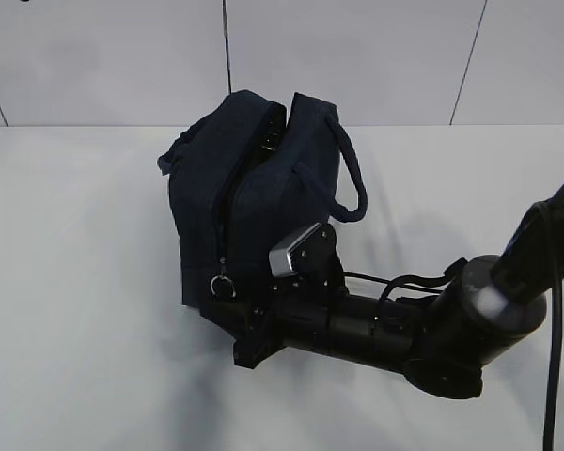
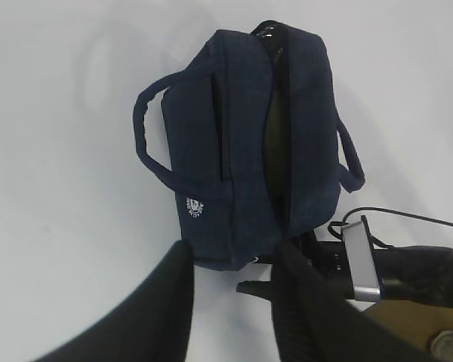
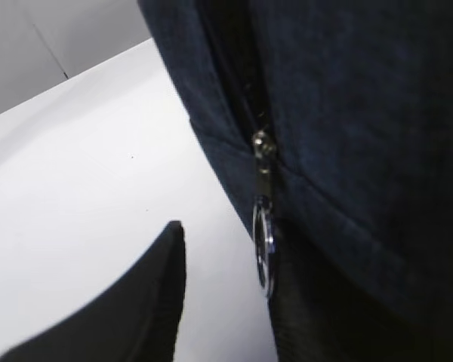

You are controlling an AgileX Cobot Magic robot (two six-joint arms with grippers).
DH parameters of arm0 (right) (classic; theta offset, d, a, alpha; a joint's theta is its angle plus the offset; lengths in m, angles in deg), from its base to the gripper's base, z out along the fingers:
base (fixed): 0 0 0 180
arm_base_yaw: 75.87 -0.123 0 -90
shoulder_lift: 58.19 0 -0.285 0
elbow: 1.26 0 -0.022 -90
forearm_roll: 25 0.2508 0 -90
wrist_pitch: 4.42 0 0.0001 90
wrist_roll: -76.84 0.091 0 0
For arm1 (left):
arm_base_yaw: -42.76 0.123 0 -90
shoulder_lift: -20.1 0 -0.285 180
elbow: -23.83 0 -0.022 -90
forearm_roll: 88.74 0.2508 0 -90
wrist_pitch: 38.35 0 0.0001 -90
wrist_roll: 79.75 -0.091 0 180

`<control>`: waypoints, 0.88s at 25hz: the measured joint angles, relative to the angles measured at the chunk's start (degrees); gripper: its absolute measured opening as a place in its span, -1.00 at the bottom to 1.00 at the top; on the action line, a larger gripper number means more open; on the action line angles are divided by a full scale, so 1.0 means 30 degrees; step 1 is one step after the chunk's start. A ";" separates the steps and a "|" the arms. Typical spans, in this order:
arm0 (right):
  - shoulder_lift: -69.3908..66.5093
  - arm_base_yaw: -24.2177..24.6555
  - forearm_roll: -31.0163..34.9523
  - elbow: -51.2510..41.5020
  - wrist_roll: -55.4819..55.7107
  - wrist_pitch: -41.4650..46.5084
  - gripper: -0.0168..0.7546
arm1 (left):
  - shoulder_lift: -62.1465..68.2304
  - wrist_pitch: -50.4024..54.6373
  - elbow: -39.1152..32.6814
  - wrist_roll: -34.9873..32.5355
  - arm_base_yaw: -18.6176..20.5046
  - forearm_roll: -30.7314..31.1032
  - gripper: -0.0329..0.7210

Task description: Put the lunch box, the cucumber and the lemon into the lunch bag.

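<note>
The lunch bag (image 1: 254,197) is behind the right gripper's fingers (image 3: 147,294).

lunch bag (image 2: 241,151) interior: dark, contents unreadable | right jaws: tips in front of bag

White table (image 1: 75,282), matte, bare surface. Navy lunch bag (image 1: 254,197) stood directly on it, right gripper (image 1: 249,329) low at its near end, beside the zipper ring.
</note>
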 joint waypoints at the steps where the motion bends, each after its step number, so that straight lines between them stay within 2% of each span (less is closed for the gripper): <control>1: 0.0000 0.0000 0.0125 0.0000 0.0000 0.0000 -0.23 | 0.0000 0.0000 0.0000 0.0000 0.0000 0.0000 -0.26; 6: 0.0000 0.0000 0.0399 0.0000 0.0000 0.0000 -0.34 | 0.0000 0.0000 0.0000 0.0000 0.0000 0.0000 -0.27; 17: -0.0030 0.0000 0.1271 0.0000 0.0525 -0.0114 -0.38 | 0.0000 0.0000 0.0000 0.0000 0.0000 0.0000 -0.27; 22: -0.0030 0.0000 0.1266 0.0000 0.0866 -0.0114 -0.72 | 0.0000 0.0000 0.0000 0.0000 0.0000 0.0000 -0.27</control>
